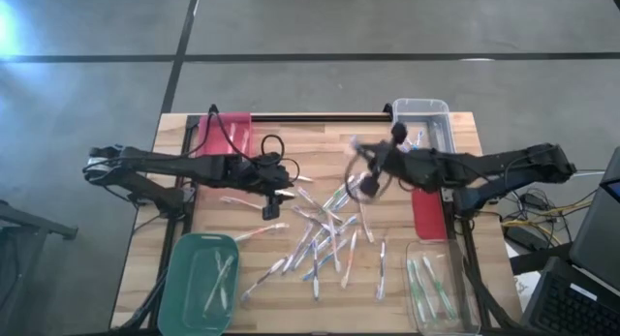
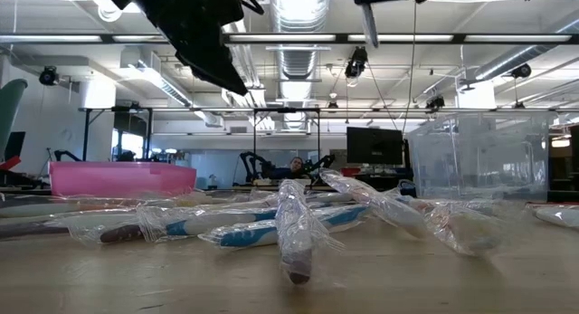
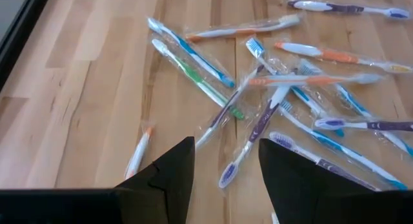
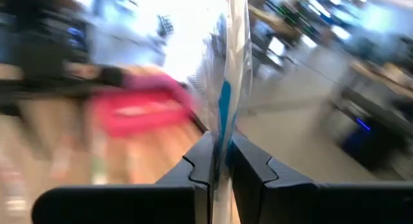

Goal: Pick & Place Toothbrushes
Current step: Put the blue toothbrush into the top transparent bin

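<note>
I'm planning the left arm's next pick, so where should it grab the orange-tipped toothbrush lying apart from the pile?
Probably the middle of the orange-tipped toothbrush, from straight above with the left gripper closing across its length. It lies flat and alone on the bare table, so both long sides are free.

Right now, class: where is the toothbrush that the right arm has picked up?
The wrapped toothbrush is clamped upright in the right gripper, raised above the table near the clear bin at the far right.
</note>
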`<state>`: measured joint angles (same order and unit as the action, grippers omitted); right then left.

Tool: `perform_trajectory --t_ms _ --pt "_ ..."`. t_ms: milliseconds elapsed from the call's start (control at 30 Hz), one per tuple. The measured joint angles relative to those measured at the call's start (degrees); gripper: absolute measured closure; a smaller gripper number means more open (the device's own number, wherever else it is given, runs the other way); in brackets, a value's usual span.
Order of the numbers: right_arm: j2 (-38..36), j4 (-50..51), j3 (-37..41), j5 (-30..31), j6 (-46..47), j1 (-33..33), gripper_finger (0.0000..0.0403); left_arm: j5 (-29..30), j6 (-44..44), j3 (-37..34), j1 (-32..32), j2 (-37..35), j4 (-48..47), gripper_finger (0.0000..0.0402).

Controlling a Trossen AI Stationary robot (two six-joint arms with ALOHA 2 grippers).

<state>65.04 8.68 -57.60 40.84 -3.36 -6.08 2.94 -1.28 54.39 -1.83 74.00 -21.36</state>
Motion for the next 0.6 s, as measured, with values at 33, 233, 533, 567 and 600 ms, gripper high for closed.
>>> perform_trajectory --t_ms 33,233,533,567,600 --pt "0.06 3.16 -1.12 1.26 1.41 1.36 0.0375 0.00 -0.02 0.00 0.00 0.00 0.13 0.0223" --pt "0.19 26.25 -9.65 2.41 12.94 9.36 0.0375 -0.02 -0.15 -0.11 0.00 0.00 0.84 0.0223" --pt "0.19 47.46 -18.63 2.41 22.80 19.57 0.0376 -0.02 -0.26 -0.11 0.00 0.00 1.54 0.0223" --pt "0.20 48.34 -19.27 2.39 22.89 20.52 0.0376 -0.02 -0.26 -0.11 0.00 0.00 1.70 0.0223" --pt "0.20 48.91 -19.80 2.32 22.91 21.45 0.0376 -0.02 -0.26 -0.11 0.00 0.00 1.81 0.0223"
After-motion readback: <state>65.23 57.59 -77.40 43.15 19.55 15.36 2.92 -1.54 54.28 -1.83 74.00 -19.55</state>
